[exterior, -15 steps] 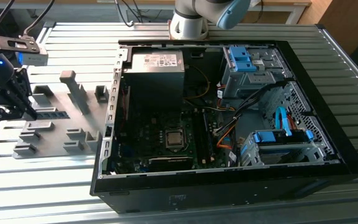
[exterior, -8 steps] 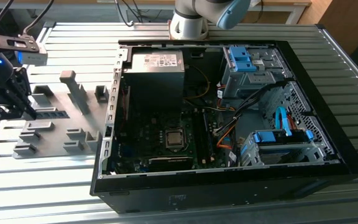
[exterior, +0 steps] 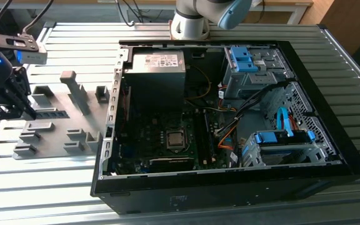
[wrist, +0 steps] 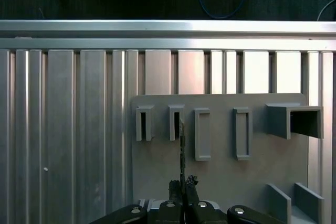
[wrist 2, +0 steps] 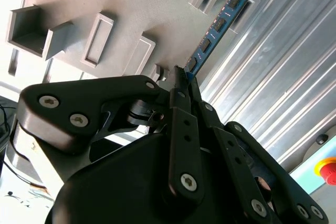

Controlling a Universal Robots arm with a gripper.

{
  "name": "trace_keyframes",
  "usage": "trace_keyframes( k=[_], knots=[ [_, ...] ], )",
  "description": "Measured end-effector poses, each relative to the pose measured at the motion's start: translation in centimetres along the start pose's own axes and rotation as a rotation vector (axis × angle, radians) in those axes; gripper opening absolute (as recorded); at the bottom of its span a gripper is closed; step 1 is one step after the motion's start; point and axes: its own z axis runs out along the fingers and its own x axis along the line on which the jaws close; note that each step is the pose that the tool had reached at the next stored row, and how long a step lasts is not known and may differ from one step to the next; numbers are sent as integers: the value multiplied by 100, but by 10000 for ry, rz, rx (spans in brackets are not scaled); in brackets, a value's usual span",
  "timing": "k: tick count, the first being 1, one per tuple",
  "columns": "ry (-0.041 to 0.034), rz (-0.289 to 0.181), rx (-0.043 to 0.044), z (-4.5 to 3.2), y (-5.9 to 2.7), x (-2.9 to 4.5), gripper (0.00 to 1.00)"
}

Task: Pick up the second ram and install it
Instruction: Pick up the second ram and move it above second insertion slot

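The second ram (wrist 2: 221, 21) is a thin blue-green board with black chips. It sticks out from between my fingertips toward the grey slotted holder plate (wrist 2: 110, 3). My gripper (wrist 2: 181, 74) is shut on its near end. In the first wrist view the ram (wrist: 182, 148) shows edge-on, running from my gripper (wrist: 182, 183) up to a slot block (wrist: 175, 122); whether its far end still sits in that slot I cannot tell. In the exterior view my gripper (exterior: 16, 108) hangs over the holder plate (exterior: 64, 129) at that view's left, with the ram (exterior: 47, 112) as a dark strip beside it.
An open black computer case (exterior: 330, 117) lies on the ribbed metal table (exterior: 36, 197), to the exterior view's right of the holder plate. Inside it are a motherboard (exterior: 167, 140), cables and blue drive brackets. The arm's base (exterior: 189, 23) stands behind the case. A red button (wrist 2: 326, 170) sits near the table.
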Motion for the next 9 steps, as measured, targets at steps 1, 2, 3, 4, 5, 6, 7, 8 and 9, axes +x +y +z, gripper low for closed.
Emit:
trace_keyframes(
  k=[1, 2, 3, 4, 5, 6, 7, 8, 9],
  knots=[
    [0, 0, 0, -2, 0, 0, 14],
    [0, -1, 0, -4, 0, 0, 14],
    [0, 0, 0, -7, 0, 0, 14],
    [1, 0, -1, -10, 0, 0, 14],
    [1, 0, -1, -13, 0, 0, 14],
    [0, 0, 0, -14, 0, 0, 14],
    [0, 0, 0, -16, 0, 0, 14],
    [0, 0, 0, -18, 0, 0, 14],
    [0, 0, 0, -20, -1, 0, 14]
  ],
)
